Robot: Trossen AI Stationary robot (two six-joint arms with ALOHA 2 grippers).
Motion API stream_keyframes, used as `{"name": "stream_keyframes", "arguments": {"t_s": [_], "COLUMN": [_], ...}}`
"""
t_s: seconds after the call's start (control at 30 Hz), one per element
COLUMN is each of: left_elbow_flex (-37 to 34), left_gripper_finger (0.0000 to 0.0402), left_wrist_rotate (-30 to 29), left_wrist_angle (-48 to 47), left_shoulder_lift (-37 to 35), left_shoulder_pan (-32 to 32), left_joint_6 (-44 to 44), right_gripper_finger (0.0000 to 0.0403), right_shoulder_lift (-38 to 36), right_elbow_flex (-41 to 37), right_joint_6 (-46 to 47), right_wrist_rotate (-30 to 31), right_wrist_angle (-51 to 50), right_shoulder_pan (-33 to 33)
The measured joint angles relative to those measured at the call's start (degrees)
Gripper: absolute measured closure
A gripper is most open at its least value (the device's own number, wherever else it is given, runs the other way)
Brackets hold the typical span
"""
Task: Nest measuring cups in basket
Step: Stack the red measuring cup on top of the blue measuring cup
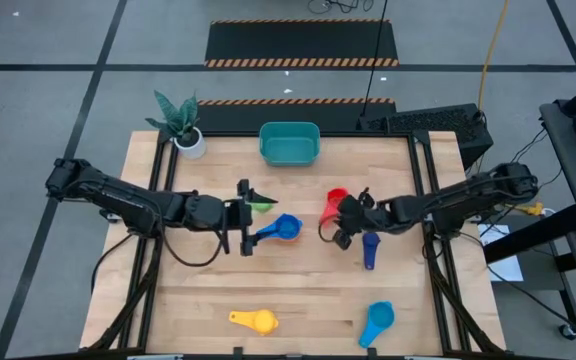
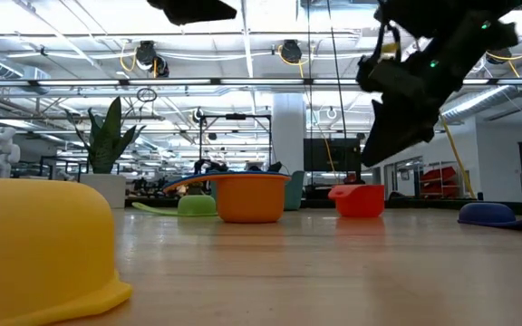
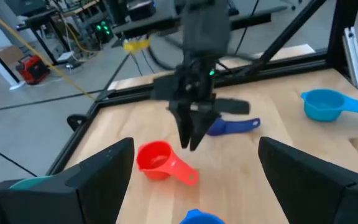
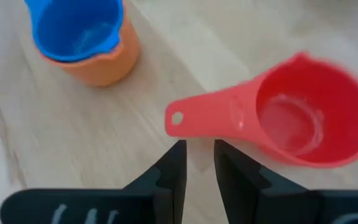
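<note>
My right pincer [image 4: 197, 163], fingers nearly closed and empty, hovers over the small red plastic measuring cup [image 4: 303, 118] at mid-table; light, stiff, slick, best pinched by its flat handle.

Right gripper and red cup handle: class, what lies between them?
Only bare wood. In the right wrist view, the right gripper hangs just short of the red cup handle, nearly closed, not touching.
</note>
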Motion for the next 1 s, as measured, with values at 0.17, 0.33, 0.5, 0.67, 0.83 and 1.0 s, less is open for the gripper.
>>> {"name": "stream_keyframes", "arguments": {"t_s": [0.17, 0.33, 0.5, 0.67, 0.83, 1.0], "left_elbow_flex": [0.0, -0.02, -0.02, -0.02, -0.04, -0.04], "left_gripper_finger": [0.0055, 0.0055, 0.0055, 0.0055, 0.0055, 0.0055], "left_wrist_rotate": [-0.11, -0.13, -0.13, -0.15, -0.15, -0.15], "left_wrist_angle": [0.1, 0.12, 0.19, 0.19, 0.15, -0.35], "left_shoulder_lift": [-0.38, -0.33, -0.33, -0.32, -0.31, -0.31], "left_shoulder_pan": [-0.17, -0.13, 0.31, 0.97, 1.45, 1.43], "left_joint_6": [0.18, 0.21, 0.17, -0.55, -0.93, -0.86], "right_gripper_finger": [0.0305, 0.027, 0.0242, 0.0224, 0.0225, 0.0246], "right_shoulder_lift": [0.47, 3.17, 7.6, 13.34, 17.91, 20.55], "right_elbow_flex": [0.04, 0.03, 0.03, 0.01, 0.01, 0.02], "right_joint_6": [-14.25, -31.99, -42.42, -51.54, -61.65, -68.33], "right_wrist_rotate": [9.08, 14.21, 20.64, 23.09, 28.68, 31.81], "right_wrist_angle": [-0.21, 0.17, 0.62, 3.9, 9.47, 14.26], "right_shoulder_pan": [5.95, 10.71, 11.78, 9.83, 9.01, 9.02]}}
